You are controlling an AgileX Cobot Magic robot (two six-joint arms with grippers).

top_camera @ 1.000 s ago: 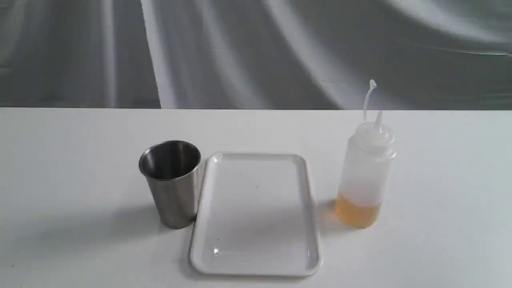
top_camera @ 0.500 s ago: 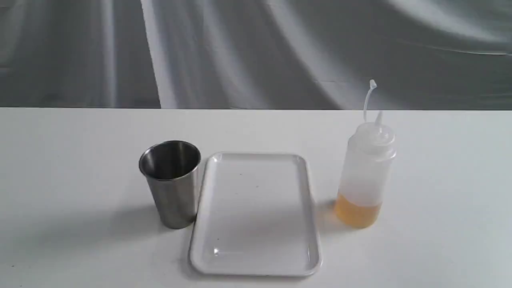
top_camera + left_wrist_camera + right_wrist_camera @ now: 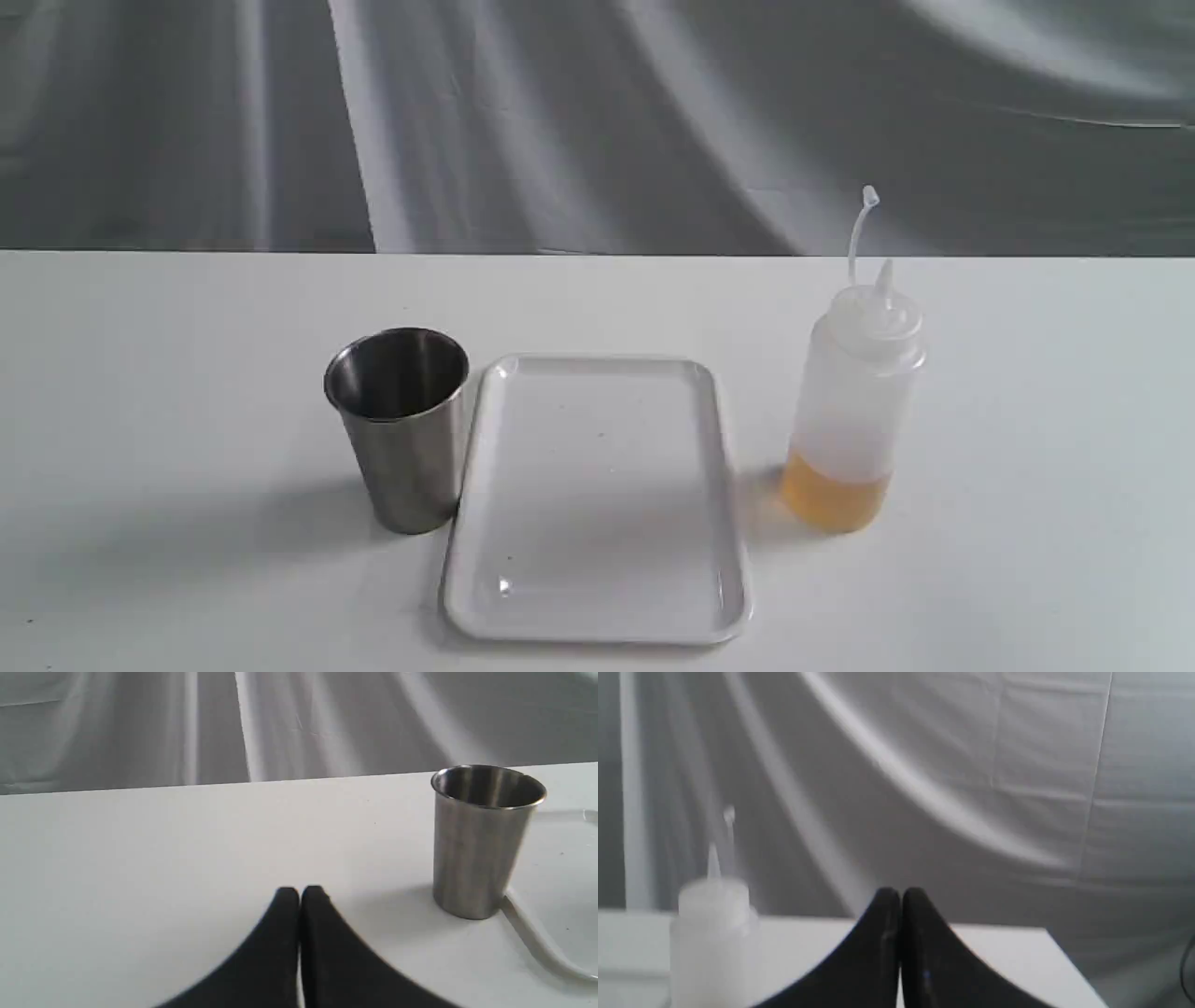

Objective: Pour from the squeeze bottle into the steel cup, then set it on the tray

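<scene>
The squeeze bottle (image 3: 851,411) stands upright on the white table, right of the tray (image 3: 597,499), with amber liquid at its base and its cap strap sticking up. The steel cup (image 3: 401,425) stands upright against the tray's left rim. No gripper shows in the exterior view. In the left wrist view my left gripper (image 3: 300,890) is shut and empty, well short of the steel cup (image 3: 483,840). In the right wrist view my right gripper (image 3: 900,891) is shut and empty, apart from the blurred squeeze bottle (image 3: 712,942).
The table (image 3: 187,373) is white, with a grey draped cloth backdrop (image 3: 560,121) behind its far edge. The table's right corner (image 3: 1045,933) shows in the right wrist view. A corner of the tray (image 3: 556,956) lies beside the cup in the left wrist view.
</scene>
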